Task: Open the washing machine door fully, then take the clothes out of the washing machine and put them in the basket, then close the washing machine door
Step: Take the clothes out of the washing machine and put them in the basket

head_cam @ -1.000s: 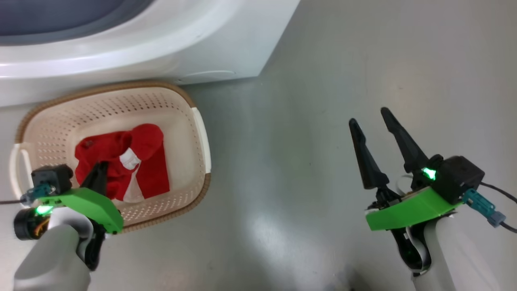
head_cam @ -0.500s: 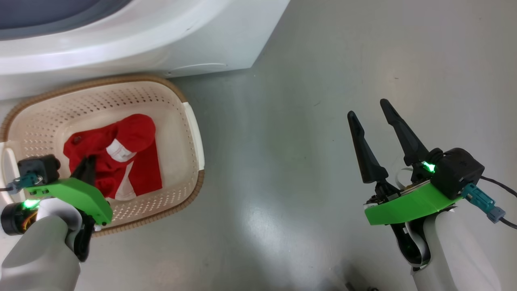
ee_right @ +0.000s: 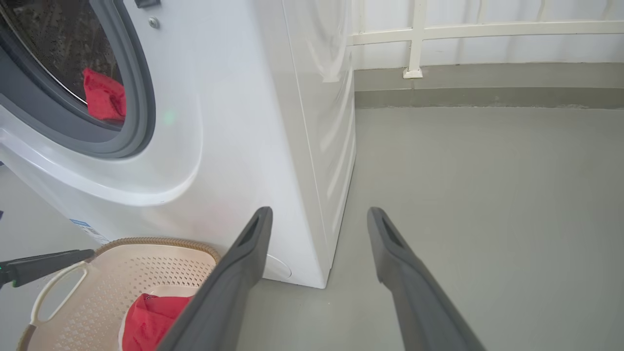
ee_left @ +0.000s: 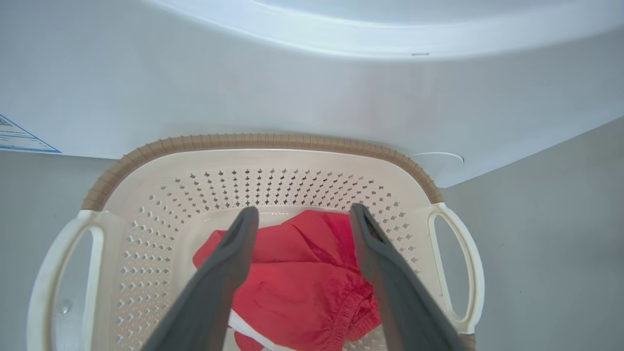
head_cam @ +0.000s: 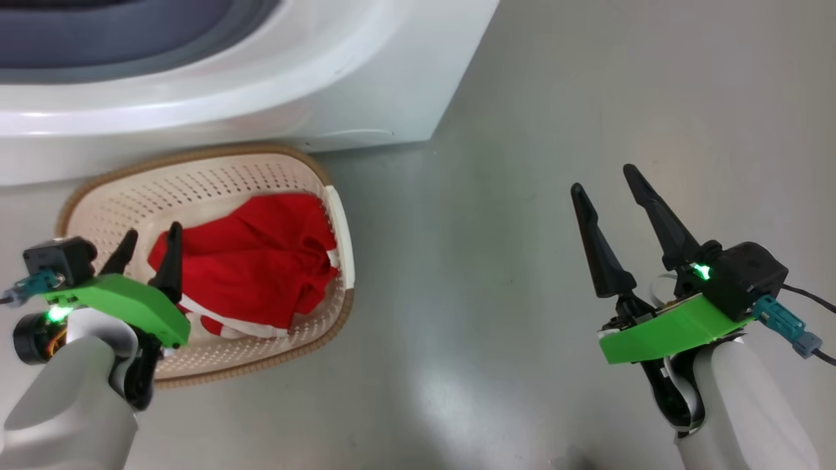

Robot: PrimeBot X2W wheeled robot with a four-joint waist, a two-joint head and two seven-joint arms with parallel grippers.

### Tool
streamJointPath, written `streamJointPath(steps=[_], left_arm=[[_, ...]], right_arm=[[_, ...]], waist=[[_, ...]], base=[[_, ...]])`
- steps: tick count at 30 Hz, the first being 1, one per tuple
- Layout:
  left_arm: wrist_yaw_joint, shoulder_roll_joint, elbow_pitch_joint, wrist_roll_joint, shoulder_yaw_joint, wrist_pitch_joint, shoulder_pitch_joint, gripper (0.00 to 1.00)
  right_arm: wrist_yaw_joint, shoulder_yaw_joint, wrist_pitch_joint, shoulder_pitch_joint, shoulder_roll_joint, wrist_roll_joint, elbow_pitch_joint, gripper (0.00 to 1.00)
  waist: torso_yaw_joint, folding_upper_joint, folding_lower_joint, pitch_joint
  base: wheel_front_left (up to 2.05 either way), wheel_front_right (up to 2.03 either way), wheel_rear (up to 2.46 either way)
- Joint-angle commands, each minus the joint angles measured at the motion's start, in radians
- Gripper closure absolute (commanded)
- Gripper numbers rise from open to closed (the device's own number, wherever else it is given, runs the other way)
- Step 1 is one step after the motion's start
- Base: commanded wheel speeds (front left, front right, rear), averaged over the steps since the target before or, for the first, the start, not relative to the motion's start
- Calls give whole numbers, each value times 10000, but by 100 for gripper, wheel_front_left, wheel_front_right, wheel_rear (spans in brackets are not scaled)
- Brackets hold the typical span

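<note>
Hangs the left gripper (head_cam: 153, 230) over the basket (head_cam: 196, 156) with jaws spread wide and pinching nothing (a pose fit for letting cloth fall). Shows the clothes (head_cam: 261, 267) heaped below those tips, apparently just released. Parks the right gripper (head_cam: 603, 178) well aside over bare floor, jaws equally spread and empty, probably to stay clear. Leaves one red piece (ee_right: 102, 95) inside the washing machine (head_cam: 366, 78), far up-left of the right jaws.

A laundry area: a white front-loading washing machine (ee_right: 234, 122) stands on a bare grey floor (ee_right: 487, 195), a cream basket (ee_left: 263, 141) at its foot and a white railing (ee_right: 414, 34) behind.
</note>
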Motion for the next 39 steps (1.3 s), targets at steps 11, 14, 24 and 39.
streamJointPath(steps=[11, 14, 24, 39], left_arm=[[-29, 199, -2073, 1963, 2679, -65, 1671, 0], [-29, -19, -2858, 2665, 3511, -65, 2247, 0], [-29, -390, -4826, 4005, 4830, -65, 3607, 0], [-29, -751, -7509, 5160, 5973, -65, 6023, 0]], right_arm=[[16, -54, -48, 789, -443, 270, 61, 0], [16, -108, -48, 1048, -595, 373, 159, 0], [16, -192, -48, 1662, -866, 583, 260, 0], [16, -443, -48, 2597, -1045, 815, 168, 0]], waist=[[703, 0, 0, -1725], [874, 0, 0, -2224], [1101, 0, 0, -3166], [1151, 0, 0, -4139]], base=[[0, 0, 0], [0, 0, 0], [0, 0, 0], [0, 0, 0]])
